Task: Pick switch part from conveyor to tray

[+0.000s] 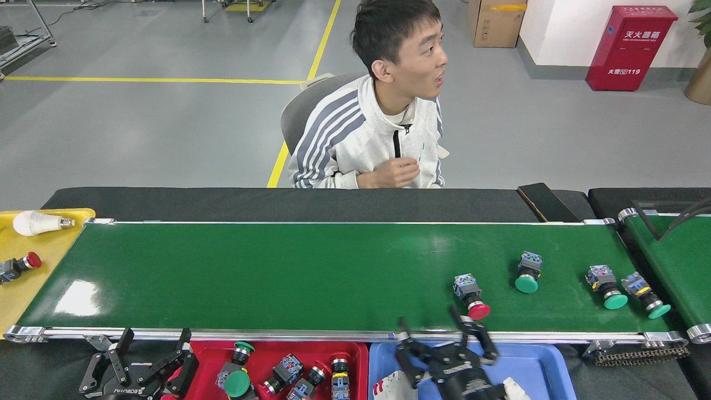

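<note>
Several switch parts lie on the right half of the conveyor (278, 272): a red-capped one (471, 297), a green-capped one (526, 273), and two more green-capped ones (605, 286) (645, 294) near its right end. The red tray (278, 351) at the front edge holds several switch parts. My right gripper (439, 339) is open and empty over the blue bin, just in front of the belt rail and below the red-capped switch part. My left gripper (153, 343) rests open and empty at the front left, beside the red tray.
A blue bin (533, 366) with white parts stands right of the red tray. A yellow tray (39, 261) at the left holds a light bulb (34, 222) and a red-capped switch. A second narrower belt (675, 261) runs at the far right. A person sits behind the conveyor.
</note>
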Robot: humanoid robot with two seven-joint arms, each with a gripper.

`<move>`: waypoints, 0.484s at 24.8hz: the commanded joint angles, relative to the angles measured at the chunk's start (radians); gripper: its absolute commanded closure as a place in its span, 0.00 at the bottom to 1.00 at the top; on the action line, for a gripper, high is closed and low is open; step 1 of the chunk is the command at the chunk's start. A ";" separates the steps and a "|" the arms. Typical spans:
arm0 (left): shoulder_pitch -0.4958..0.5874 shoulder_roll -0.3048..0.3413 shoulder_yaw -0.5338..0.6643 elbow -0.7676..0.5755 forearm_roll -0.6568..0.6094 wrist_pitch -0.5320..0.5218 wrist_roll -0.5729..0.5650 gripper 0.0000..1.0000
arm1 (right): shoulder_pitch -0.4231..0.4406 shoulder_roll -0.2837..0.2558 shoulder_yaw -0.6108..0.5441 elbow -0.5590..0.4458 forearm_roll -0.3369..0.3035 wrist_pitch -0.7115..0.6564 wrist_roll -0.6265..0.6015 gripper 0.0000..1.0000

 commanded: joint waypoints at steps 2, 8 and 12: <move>-0.003 0.015 0.005 -0.011 0.006 -0.012 0.009 0.00 | -0.013 0.008 -0.022 -0.013 -0.002 0.043 -0.020 0.00; -0.007 0.051 0.005 -0.008 0.029 -0.008 0.009 0.00 | -0.144 -0.017 0.100 0.021 0.005 0.040 0.066 0.00; -0.001 0.098 0.003 -0.012 0.087 -0.002 0.009 0.00 | -0.221 -0.018 0.174 0.045 0.005 0.039 0.210 0.00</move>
